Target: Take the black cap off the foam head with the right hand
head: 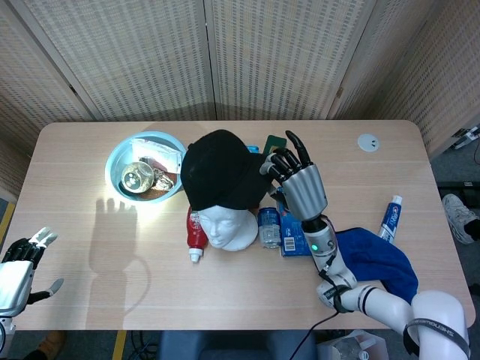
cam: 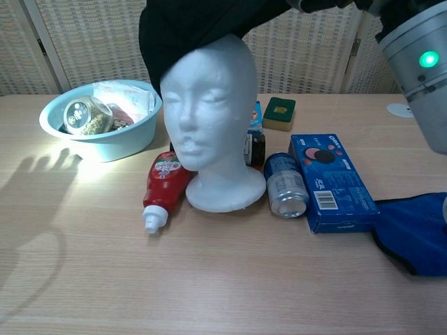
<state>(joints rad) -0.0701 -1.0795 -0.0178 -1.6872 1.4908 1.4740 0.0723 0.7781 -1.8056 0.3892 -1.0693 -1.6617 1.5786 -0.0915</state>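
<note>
The black cap (head: 217,178) is tipped up and back over the crown of the white foam head (head: 223,227), which stands upright mid-table. In the chest view the cap (cam: 192,28) only covers the top and left side of the foam head (cam: 209,112), its brim raised out of the frame's top. My right hand (head: 294,184) holds the cap's brim at its right edge, fingers curled closed on it but for one stretched out. My left hand (head: 19,262) hangs off the table's near left corner, fingers apart and holding nothing.
A light blue bowl (head: 118,161) with a jar and packets sits left of the head. A red tube (cam: 162,187), a can (cam: 284,184) and a blue biscuit box (cam: 328,181) lie around the base. A blue cloth (head: 375,262) and toothpaste tube (head: 390,217) lie right.
</note>
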